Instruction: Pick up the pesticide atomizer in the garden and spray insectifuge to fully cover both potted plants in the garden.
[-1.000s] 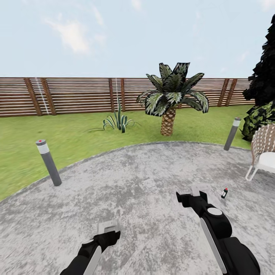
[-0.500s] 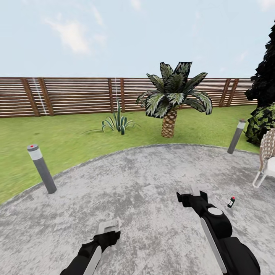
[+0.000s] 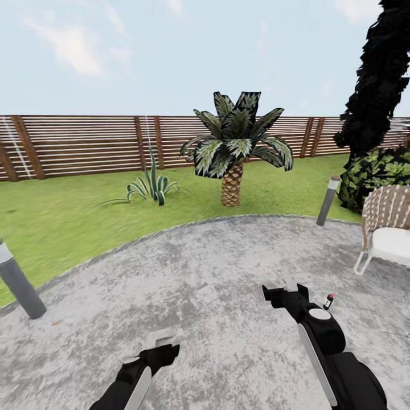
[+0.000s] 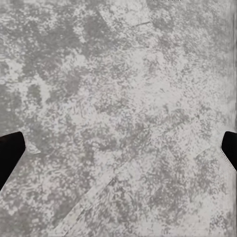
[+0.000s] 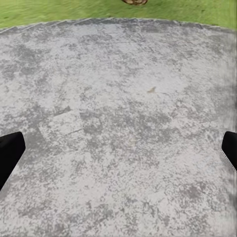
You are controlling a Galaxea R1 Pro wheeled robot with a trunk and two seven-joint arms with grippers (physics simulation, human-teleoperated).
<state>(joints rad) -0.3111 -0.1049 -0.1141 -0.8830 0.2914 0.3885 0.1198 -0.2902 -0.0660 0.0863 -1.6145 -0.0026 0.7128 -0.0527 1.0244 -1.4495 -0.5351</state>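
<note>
Standing upright on the stone patio (image 3: 199, 273): pesticide atomizer (image 3: 328, 301), just beside the right hand (image 3: 288, 286) at 3 o'clock. Both released and spread wide, left hand (image 3: 161, 338) included.

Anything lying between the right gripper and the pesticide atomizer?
Nothing: in the head view, bare grey patio separates the right gripper from the pesticide atomizer.
</note>
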